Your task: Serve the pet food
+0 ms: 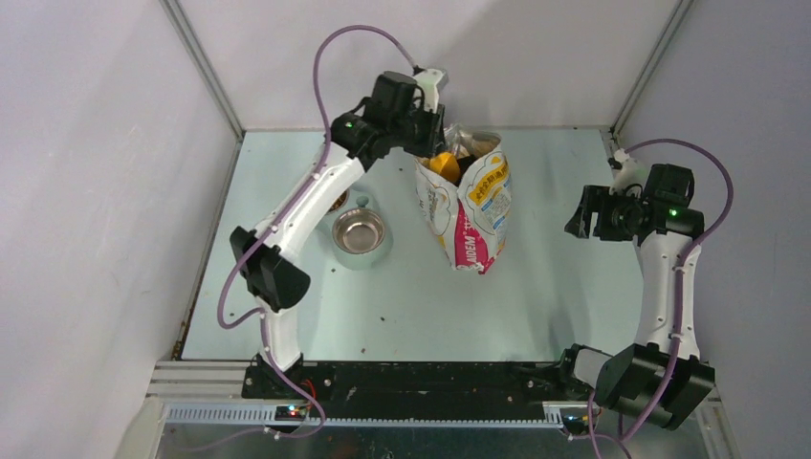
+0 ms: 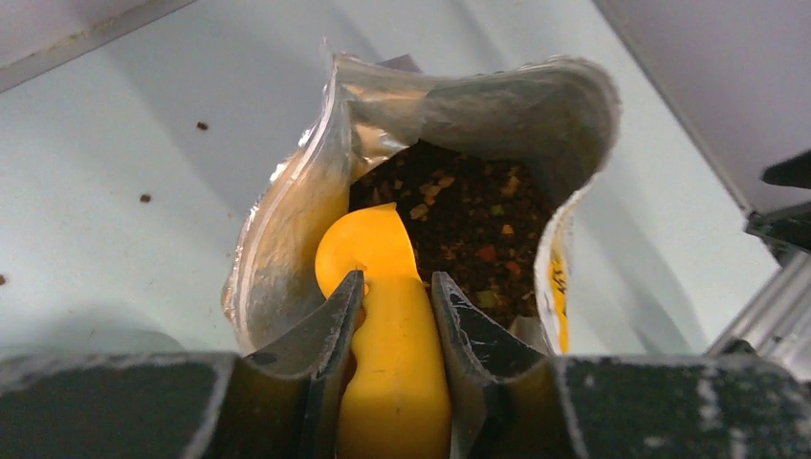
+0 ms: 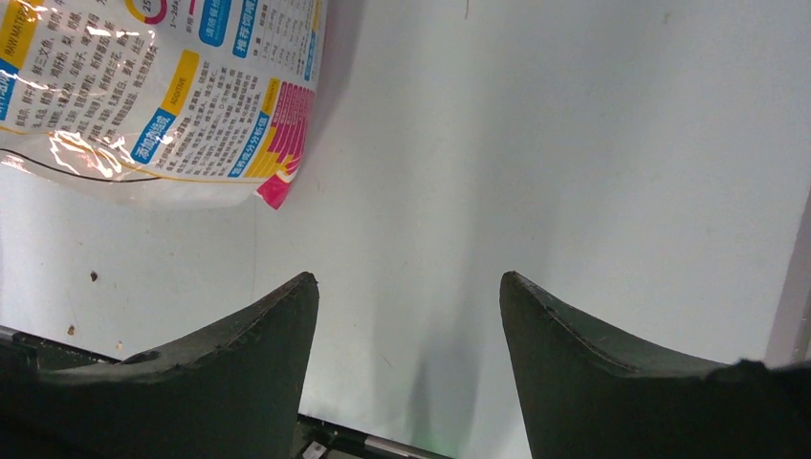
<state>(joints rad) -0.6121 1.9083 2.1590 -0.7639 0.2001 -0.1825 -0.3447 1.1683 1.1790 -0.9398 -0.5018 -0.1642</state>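
The pet food (image 2: pixel 469 215) is brown kibble with reddish and pale bits, lying inside the open printed bag (image 1: pixel 469 206), which stands upright mid-table. My left gripper (image 2: pixel 396 279) is shut on the orange scoop (image 2: pixel 383 316) by its handle; the scoop's bowl points into the bag's mouth, just above the kibble. In the top view the left gripper (image 1: pixel 427 134) hovers over the bag's opening with the scoop (image 1: pixel 443 165). My right gripper (image 3: pixel 406 282) is open and empty, held to the right of the bag (image 3: pixel 163 86), also seen in the top view (image 1: pixel 581 214).
An empty steel bowl (image 1: pixel 359 232) sits left of the bag; a second bowl (image 1: pixel 339 200) with some kibble is partly hidden under the left arm. Stray kibble bits (image 2: pixel 202 125) lie on the table. Walls enclose the table at left, back and right.
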